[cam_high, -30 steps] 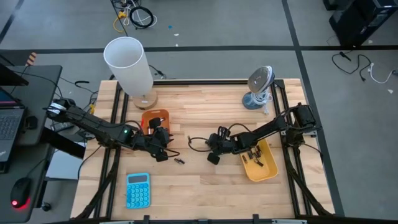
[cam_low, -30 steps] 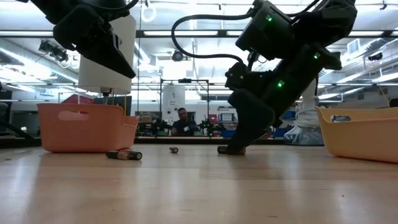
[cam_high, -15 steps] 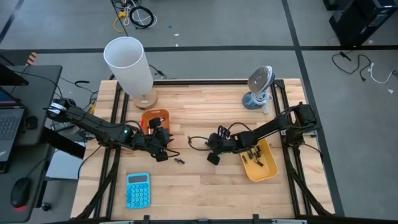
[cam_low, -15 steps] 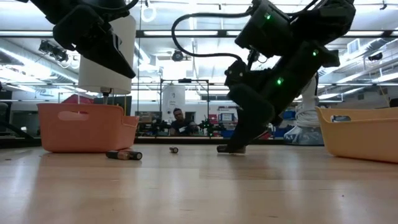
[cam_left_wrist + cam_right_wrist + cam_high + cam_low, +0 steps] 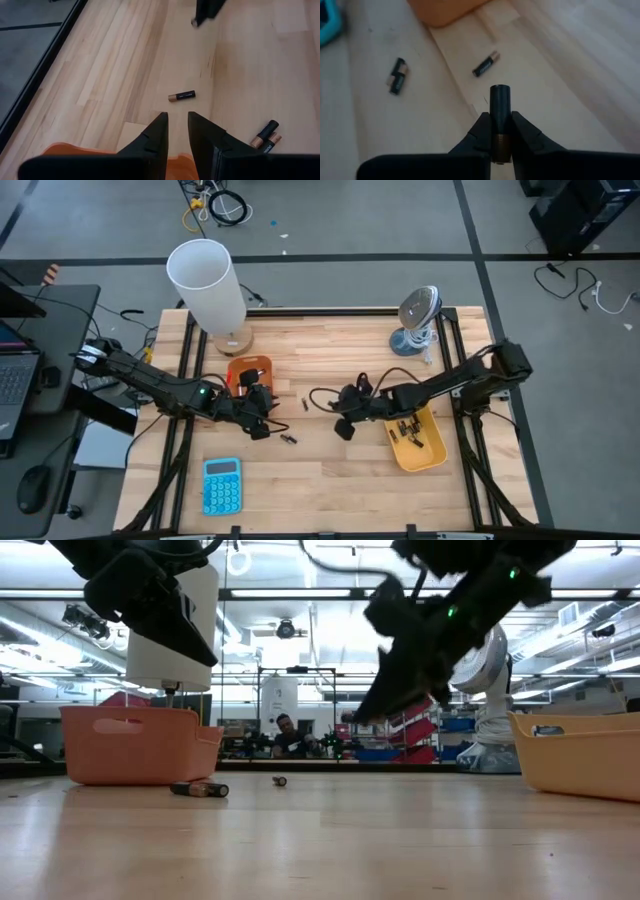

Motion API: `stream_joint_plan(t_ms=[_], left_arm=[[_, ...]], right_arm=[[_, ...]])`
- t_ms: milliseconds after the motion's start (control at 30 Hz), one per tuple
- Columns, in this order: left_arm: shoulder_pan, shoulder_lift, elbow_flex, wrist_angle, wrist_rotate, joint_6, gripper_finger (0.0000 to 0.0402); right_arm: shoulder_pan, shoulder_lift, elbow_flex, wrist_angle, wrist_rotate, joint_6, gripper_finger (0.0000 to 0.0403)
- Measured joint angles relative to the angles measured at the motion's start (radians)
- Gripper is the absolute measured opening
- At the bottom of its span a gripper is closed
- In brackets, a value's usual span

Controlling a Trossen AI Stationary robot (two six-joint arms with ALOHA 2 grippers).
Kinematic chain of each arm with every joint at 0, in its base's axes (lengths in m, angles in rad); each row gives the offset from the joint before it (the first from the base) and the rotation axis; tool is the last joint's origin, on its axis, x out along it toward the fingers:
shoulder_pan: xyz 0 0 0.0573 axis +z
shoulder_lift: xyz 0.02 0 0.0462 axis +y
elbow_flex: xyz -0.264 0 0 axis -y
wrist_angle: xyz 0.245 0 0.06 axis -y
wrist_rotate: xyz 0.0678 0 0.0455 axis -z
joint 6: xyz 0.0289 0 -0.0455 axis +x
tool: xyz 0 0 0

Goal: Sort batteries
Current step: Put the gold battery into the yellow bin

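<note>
My right gripper [image 5: 344, 427] [image 5: 368, 710] hangs above the table's middle, shut on a black-and-copper battery [image 5: 500, 112]. A single battery [image 5: 304, 402] [image 5: 181, 95] [image 5: 486, 64] and a pair lying side by side [image 5: 287, 439] [image 5: 265, 136] [image 5: 396, 76] rest on the wood between the two arms. More batteries lie in the yellow tray [image 5: 432, 455]. My left gripper [image 5: 260, 418] [image 5: 177, 125] waits above the near rim of the orange tray [image 5: 250, 370] [image 5: 75, 150], fingers slightly open and holding nothing. My right gripper pinches the battery between its two fingers, which lie along it. The copper end [image 5: 500, 142] sits back between the fingers and the black end [image 5: 500, 95] sticks out past the fingertips [image 5: 480, 125]. The battery is lifted clear of the table.
A tall white cylinder [image 5: 208, 285] stands at the far left and a grey fan-like device [image 5: 415, 320] at the far right. A teal calculator [image 5: 221, 485] lies near the front edge. The orange tray [image 5: 140, 745] and yellow tray [image 5: 580, 755] flank bare wood. A person shows far behind the table.
My right gripper has risen from the table top, carrying the battery it had at the wood up clear of the surface, and has tilted as its arm swung. The loose batteries and my left arm have stayed put.
</note>
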Motion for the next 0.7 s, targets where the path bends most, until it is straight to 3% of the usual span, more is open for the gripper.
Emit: stream_joint_plan(t_ms=[400,567,700], left_arm=[[0.000,0.000,0.000,0.000,0.001,0.000,0.0076],[0.000,0.000,0.000,0.001,-0.022,0.000,0.0076],[0.000,0.000,0.000,0.002,-0.045,0.000,0.0076]], right_arm=[[0.040,-0.327,0.002,-0.441,-0.101,-0.066,0.0033],[0.093,-0.436,0.002,-0.623,-0.091,-0.066,0.0033],[0.155,-0.486,0.002,-0.730,-0.044,0.043,0.0033]])
